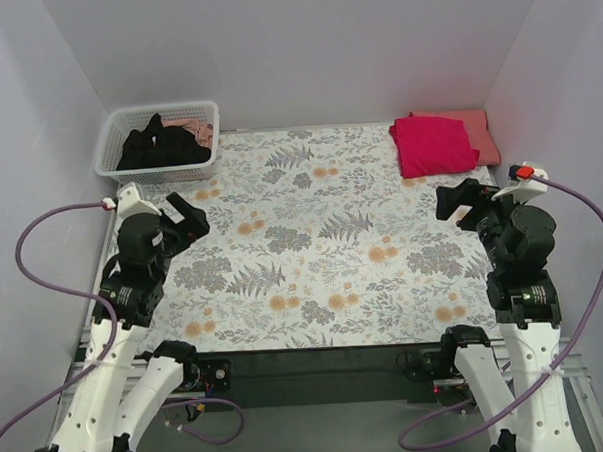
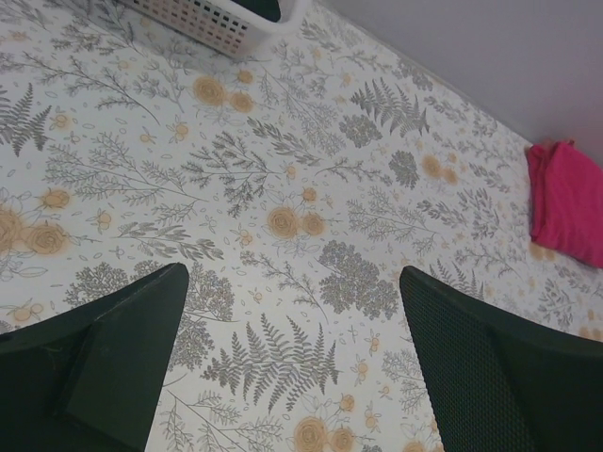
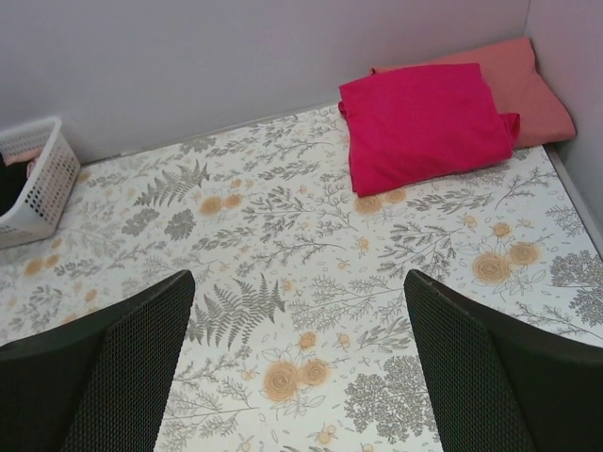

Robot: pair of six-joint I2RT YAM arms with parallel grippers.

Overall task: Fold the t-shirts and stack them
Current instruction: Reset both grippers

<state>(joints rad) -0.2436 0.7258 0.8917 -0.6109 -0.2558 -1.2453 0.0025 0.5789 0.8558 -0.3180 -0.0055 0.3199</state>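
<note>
Far right corner of the counter: a vivid crimson-magenta fabric t-shirt (image 1: pixel 433 145), folded into a rough square, lying on top of a paler salmon-pink fabric t-shirt (image 1: pixel 486 143). Salmon one also folded, its far and right edges showing from underneath. Both close against the right wall.

Far left corner: a white rectangular plastic lattice basket (image 1: pixel 157 174), holding a crumpled black fabric t-shirt (image 1: pixel 163 149) — unfolded, heaped up to about the rim. A pale pink cloth shows from under and beside it, on its right side.

Spread flat over the counter between the two corners: a large floral-print cloth (image 1: pixel 322 245), grey ferns and orange blossoms on white.

Left fingers (image 1: pixel 189 213) at the near left, raised over the cloth, near the basket but not touching it. Spread wide in the left wrist view, only the fern print showing between them.

Right fingers (image 1: pixel 459 201) by the right edge, near the stacked pair yet apart from it — likewise gaping wide, gripping nothing. Pointed toward the far wall, with the crimson-magenta shirt in plain sight ahead and to the right in the right wrist view.
</note>
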